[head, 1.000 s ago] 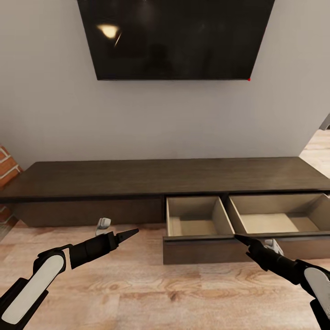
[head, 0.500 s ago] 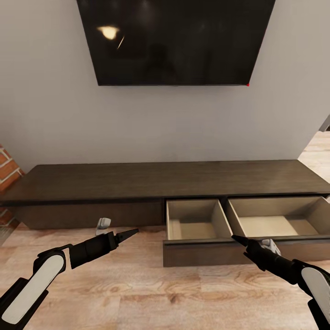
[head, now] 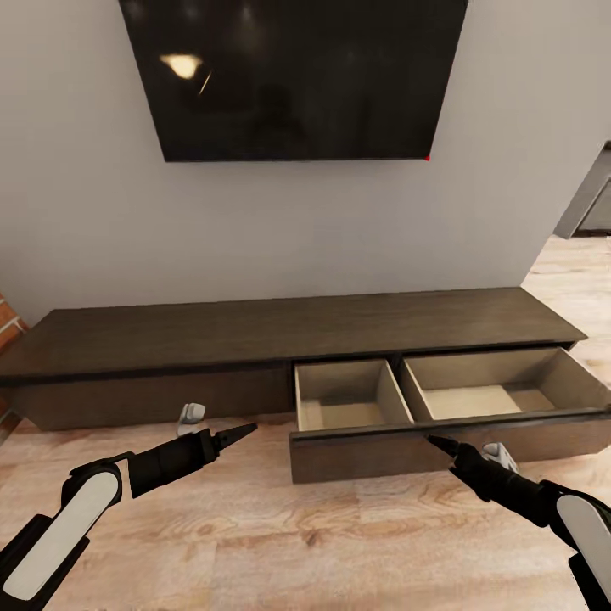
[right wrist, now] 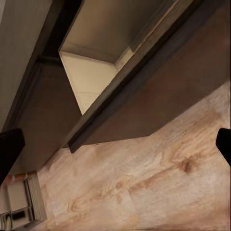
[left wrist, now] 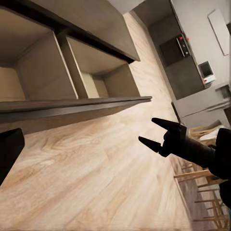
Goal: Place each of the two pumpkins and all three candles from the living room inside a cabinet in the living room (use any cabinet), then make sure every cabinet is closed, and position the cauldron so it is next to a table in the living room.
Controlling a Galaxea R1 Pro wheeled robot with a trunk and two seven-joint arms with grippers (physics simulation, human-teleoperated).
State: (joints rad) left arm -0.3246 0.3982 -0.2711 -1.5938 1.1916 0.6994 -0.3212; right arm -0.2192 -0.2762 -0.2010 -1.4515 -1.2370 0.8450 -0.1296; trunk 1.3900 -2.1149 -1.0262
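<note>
Long low dark-brown wooden cabinet (head: pixel 280 327): drawer pulled out. Left gripper (head: pixel 240 434) open; right gripper (head: pixel 437 443) fingers spread, nothing held.

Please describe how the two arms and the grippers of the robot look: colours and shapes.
Both arms have white rounded shells on black links. The left gripper and right gripper are matte black and taper into thin pointed fingers. No cables or markings are visible.

Cabinet (head: pixel 255 335) drawer (head: pixel 441 424) pulled open, both compartments bare; left fingers (head: pixel 240 434), right fingers (head: pixel 439 443) near front.
</note>
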